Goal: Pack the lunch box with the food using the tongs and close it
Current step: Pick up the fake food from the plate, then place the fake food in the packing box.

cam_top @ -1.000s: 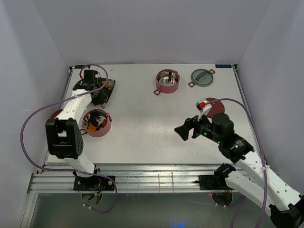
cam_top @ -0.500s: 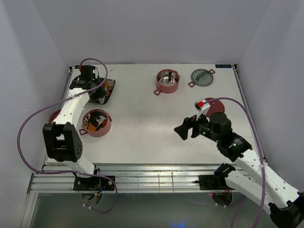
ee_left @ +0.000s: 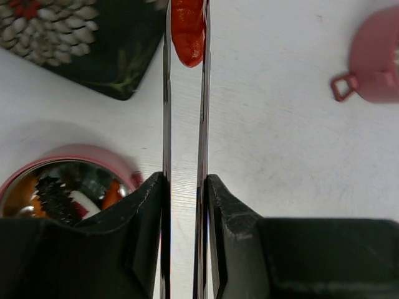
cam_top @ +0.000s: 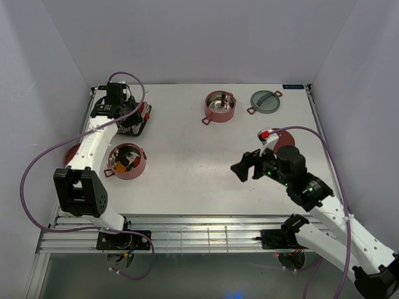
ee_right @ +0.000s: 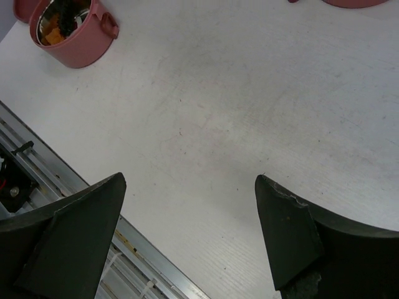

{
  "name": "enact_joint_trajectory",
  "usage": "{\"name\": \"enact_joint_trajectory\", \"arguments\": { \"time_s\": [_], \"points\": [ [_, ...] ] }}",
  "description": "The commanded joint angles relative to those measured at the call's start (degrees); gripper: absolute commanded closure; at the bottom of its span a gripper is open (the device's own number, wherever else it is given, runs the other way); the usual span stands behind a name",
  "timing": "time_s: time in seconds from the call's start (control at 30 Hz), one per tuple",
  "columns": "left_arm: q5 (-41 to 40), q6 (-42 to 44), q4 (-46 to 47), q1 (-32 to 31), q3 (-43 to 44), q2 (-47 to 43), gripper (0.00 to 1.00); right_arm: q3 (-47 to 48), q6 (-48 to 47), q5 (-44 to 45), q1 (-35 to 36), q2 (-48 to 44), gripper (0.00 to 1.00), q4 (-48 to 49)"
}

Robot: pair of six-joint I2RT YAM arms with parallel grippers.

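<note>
Left end effector (ee_left: 185, 190): part closed, squeezing both arms of the tongs (ee_left: 166, 112). The tong tips pinch one red piece (ee_left: 188, 31) at the edge of the patterned plate (ee_left: 93, 56), far-left corner of the worktop. Right end effector (ee_right: 187, 193): spread wide, holding nothing, hovering over the bare near-right part of the worktop.

Step in hand, as I judge it: carry the piece to the loaded bowl (cam_top: 129, 177) by the left edge. Hold the squeeze even (the piece looks smooth and could slip). Bring the tips inside the rim and low before easing off, clear of the bowl's handle.

Count:
- bowls: two, the loaded one and an empty bowl (cam_top: 220, 118) at the far edge, middle
- grey lid (cam_top: 265, 101): one, just right of the empty bowl
- red disc lid (cam_top: 285, 139): one plain near the right edge; a second seems to show under the left arm
- tongs: one
- plate: one
- food: one piece gripped; several in the bowl, too small to count
</note>
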Motion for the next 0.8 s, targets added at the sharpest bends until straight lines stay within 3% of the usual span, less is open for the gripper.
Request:
{"name": "enact_joint_trajectory", "arguments": {
  "time_s": [0.0,0.33,0.77],
  "points": [
    [2.7,2.2,3.4,-5.8,6.7,-2.6,1.0,3.3,-0.2,1.1,0.4,-1.2,0.1,0.2],
    [6.5,3.6,8.9,-19.3,18.4,8.2,1.0,3.4,-0.2,1.3,0.4,-2.7,0.1,-0.5],
    [7.7,6.7,14.1,-24.5,27.9,23.9,1.0,4.6,-0.9,2.5,0.4,-3.8,0.1,-3.1]
  ]
}}
